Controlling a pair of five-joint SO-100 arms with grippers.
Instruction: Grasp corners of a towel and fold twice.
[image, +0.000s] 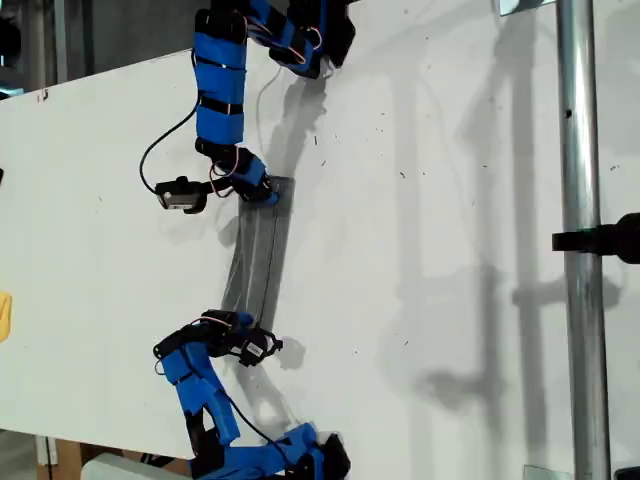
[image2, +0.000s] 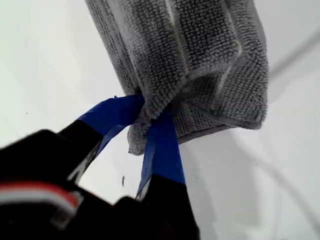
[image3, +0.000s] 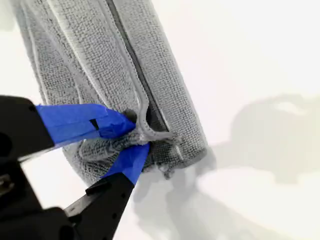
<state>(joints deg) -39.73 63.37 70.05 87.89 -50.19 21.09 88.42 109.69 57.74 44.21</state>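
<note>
No legible text on anything visible.

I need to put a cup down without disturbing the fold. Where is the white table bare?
The wide stretch of white table between the grey striped cloth towel and the metal pole is bare. It is crowded along the towel, where both blue grippers pinch its ends.

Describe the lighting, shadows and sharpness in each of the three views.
Exterior view: bright, even light; soft grey shadows of arms and the metal pole fall across the white table. First wrist view: the grey striped cloth towel is sharp, the black hand body near the lens blurred. Second wrist view: towel weave crisp, a soft shadow on the table.
</note>
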